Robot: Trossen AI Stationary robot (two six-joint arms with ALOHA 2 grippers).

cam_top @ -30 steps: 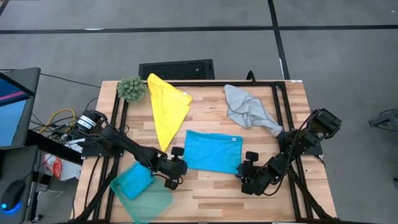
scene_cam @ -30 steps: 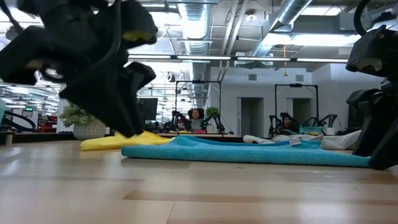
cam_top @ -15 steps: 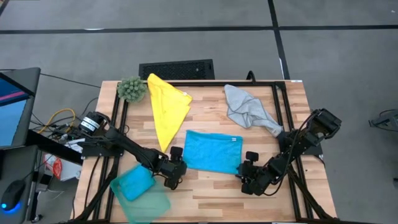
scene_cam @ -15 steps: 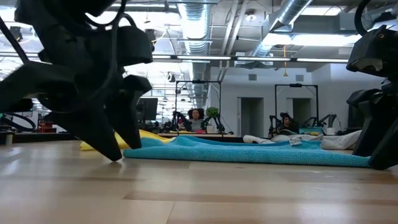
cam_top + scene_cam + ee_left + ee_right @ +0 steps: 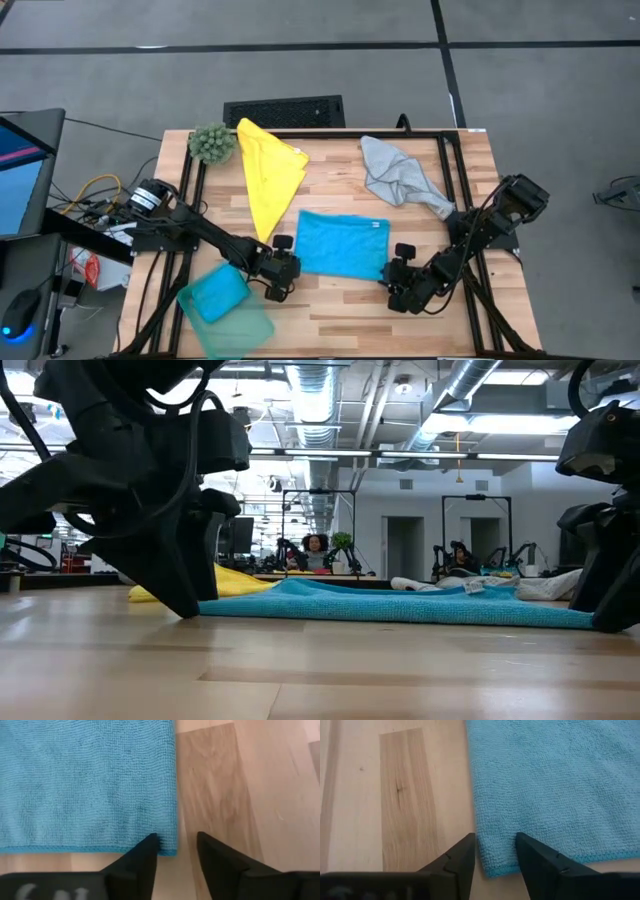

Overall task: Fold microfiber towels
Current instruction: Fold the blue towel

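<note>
1. The bright blue towel lies flat in the middle of the table, a bit nearer the front edge.
2. The left gripper is low at the towel's front left corner. Its fingers are apart, with the corner's edge between them. It holds nothing yet.
3. The right gripper is low at the towel's front right corner. Its fingers are apart too, one on each side of the towel's edge. It holds nothing yet.
4. A teal towel sits at the table's front left corner, on something pale green I cannot name.
5. Farther back lie a yellow towel and a grey towel. A fuzzy green ball sits at the back left corner.
6. What could go wrong: a finger may slide over the thin cloth and pinch only air. If one side lifts first, the fold may come out crooked.
7. Hard to see: I cannot tell if the lower fingers are under the cloth. From the low view, the arms hide the corners.
</note>
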